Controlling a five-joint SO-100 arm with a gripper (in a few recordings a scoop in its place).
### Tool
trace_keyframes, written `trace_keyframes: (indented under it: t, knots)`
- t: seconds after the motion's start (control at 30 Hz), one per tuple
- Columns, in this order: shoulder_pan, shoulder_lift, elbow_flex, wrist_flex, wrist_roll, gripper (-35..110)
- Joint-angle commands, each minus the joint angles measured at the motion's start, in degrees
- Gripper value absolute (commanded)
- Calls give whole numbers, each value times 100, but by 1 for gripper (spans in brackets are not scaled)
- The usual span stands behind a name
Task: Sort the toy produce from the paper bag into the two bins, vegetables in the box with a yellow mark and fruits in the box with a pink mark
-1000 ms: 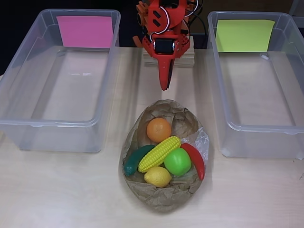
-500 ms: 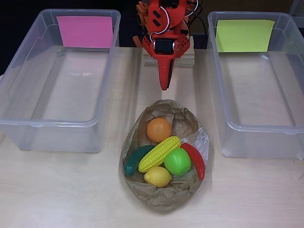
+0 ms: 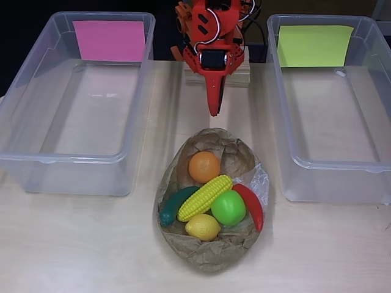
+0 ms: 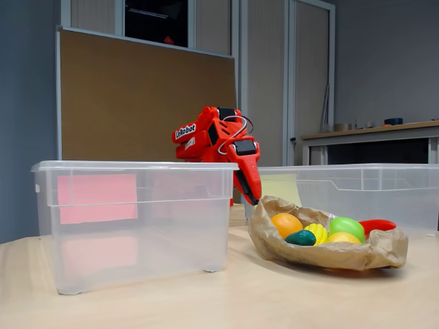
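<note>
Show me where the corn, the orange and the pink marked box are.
corn (image 3: 204, 198), overhead view, middle of the cob.
orange (image 3: 204, 166), overhead view, top of the fruit.
pink marked box (image 3: 73, 157), overhead view, near rim.

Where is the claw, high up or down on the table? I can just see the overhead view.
Observer: High up. In the fixed view the gripper hangs off the table, its tip about level with the bag's top edge.
Operator: Does the arm have words on it?
Observer: Yes, a white label on its side reads "LeRobot".
Operator: What's behind the robot?
Observer: A big brown board stands upright behind it.
</note>
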State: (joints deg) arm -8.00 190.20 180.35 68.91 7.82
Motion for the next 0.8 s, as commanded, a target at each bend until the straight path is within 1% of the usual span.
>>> trace_keyframes:
  t: [0.0, 0.07, 0.2, 0.3, 0.4, 0.5, 0.53, 0.57, 0.6, 0.63, 0.73, 0.77]
  knots:
    - [-246, 79, -211, 202, -905, 2]
    - [-457, 79, -501, 343, -1143, 0]
    - [-598, 70, -940, 396, -835, 0]
    - [-694, -255, -1239, 211, -905, 0]
    - [-642, -1195, -1811, 70, -1002, 0]
    - [-519, -2654, -2786, 132, -782, 4]
    - [-475, -3190, -3155, 176, -712, 8]
    - [-404, -3718, -3507, 193, -1063, 12]
    - [-352, -4175, -3814, 123, -1204, 13]
    - [-334, -4597, -4061, -18, -809, 13]
    - [-264, -5669, -4781, -114, 1696, 10]
    - [-255, -6021, -5054, -88, 1784, 10]
